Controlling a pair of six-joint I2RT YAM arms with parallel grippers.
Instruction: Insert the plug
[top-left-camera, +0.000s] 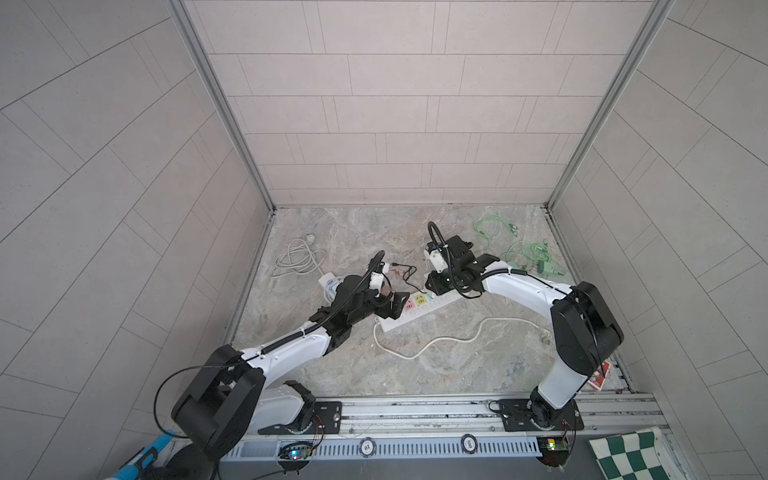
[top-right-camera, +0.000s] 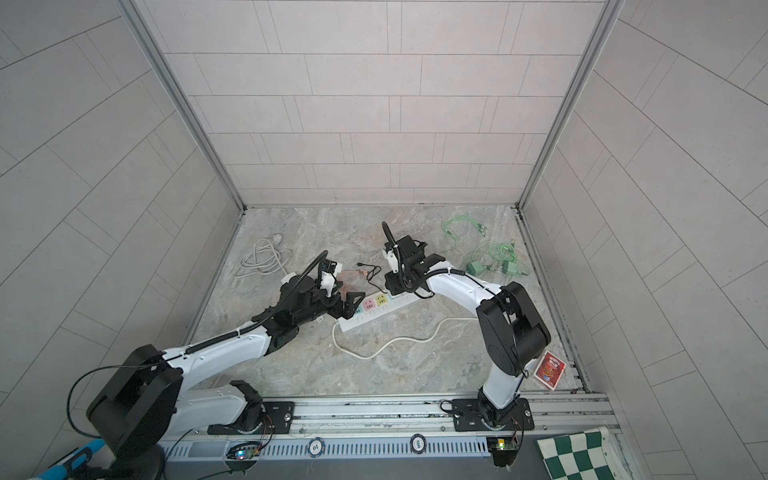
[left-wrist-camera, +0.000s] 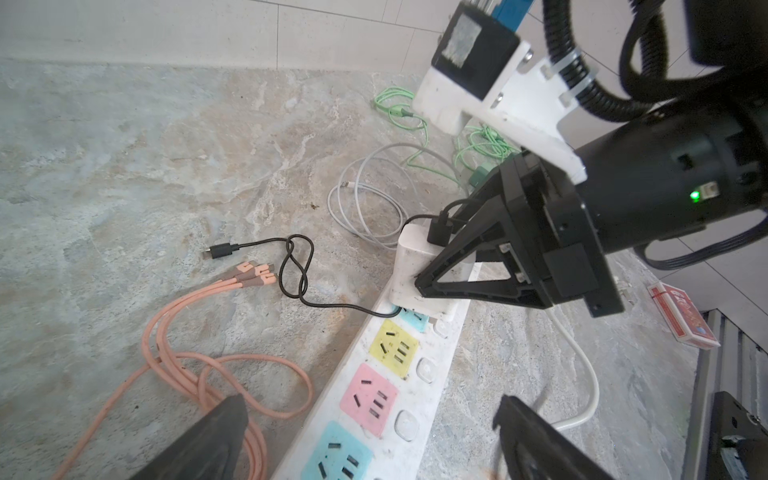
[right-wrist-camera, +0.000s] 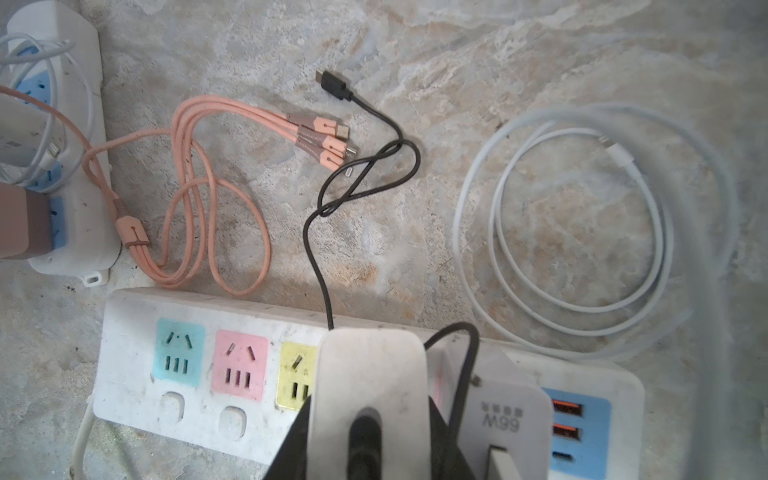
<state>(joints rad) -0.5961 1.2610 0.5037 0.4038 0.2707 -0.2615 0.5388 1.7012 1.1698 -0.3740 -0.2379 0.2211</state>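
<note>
The white power strip (top-left-camera: 399, 320) (top-right-camera: 361, 318) lies slanted mid-floor, with blue, pink and yellow sockets (left-wrist-camera: 395, 343). My right gripper (right-wrist-camera: 370, 436) (top-left-camera: 434, 282) is shut on a white charger plug (right-wrist-camera: 370, 374) (left-wrist-camera: 411, 266). The plug stands on the strip just past the yellow socket, with its prongs hidden. A thin black cable (right-wrist-camera: 316, 232) runs from it onto the floor. My left gripper (left-wrist-camera: 374, 440) (top-left-camera: 395, 305) hangs open over the strip's near end, one finger on each side, holding nothing.
A white adapter (right-wrist-camera: 507, 399) sits in the strip beside the plug. Pink cables (left-wrist-camera: 174, 332) and a white coil (left-wrist-camera: 332, 199) lie behind the strip. Also here: green cables (top-left-camera: 523, 249), a second strip (right-wrist-camera: 79, 166), a red card box (top-right-camera: 549, 370) and the strip's cord (top-left-camera: 436, 340).
</note>
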